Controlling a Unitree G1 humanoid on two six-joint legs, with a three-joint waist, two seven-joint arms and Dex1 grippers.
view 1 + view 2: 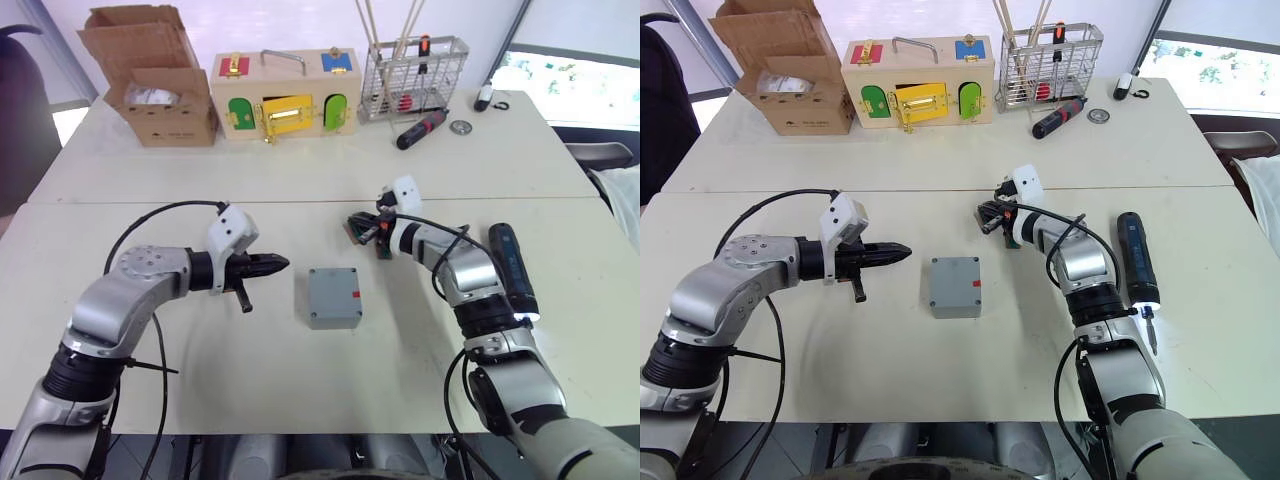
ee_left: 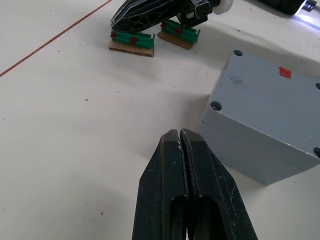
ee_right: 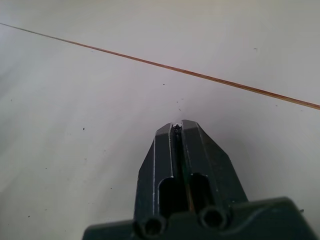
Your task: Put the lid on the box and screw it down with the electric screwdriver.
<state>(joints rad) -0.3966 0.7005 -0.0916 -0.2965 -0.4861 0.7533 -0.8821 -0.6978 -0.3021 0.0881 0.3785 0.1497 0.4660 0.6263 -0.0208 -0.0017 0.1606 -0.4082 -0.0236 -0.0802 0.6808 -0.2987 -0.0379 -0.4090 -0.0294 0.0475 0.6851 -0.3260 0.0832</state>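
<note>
Box (image 1: 334, 297) at centre of near counter (image 1: 200, 380), upright, lid (image 1: 333, 285) already seated on top, flush with the walls; small red mark near lid's right edge, dark screw holes at the corners visible in left wrist view. Nothing touching box.

Left hand (image 1: 272, 265) hovering just left of box, pointing toward it, fingers pressed together, holding nothing. In left wrist view, fingertips (image 2: 180, 137) sealed along one thin seam, box just beyond them, not in contact.

Right hand (image 1: 990, 215) beyond box and to its right, near seam between the two counters, fingers drawn together, gripping nothing discernible; right wrist view gives closed tips over bare counter surface with a brown line across it. Two small green-and-red pieces (image 2: 132, 40) on counter right beside this hand; contact with them not determinable.

Electric screwdriver (image 1: 513, 270) lying flat on counter to right of right forearm, well apart from box, tip light lit white at near end, thin bit pointing toward near edge.

Far counter: cardboard carton (image 1: 150, 80) open, wooden box with coloured doors (image 1: 285, 95), wire basket (image 1: 413, 80), hand screwdriver (image 1: 422, 128) lying in front of basket.
</note>
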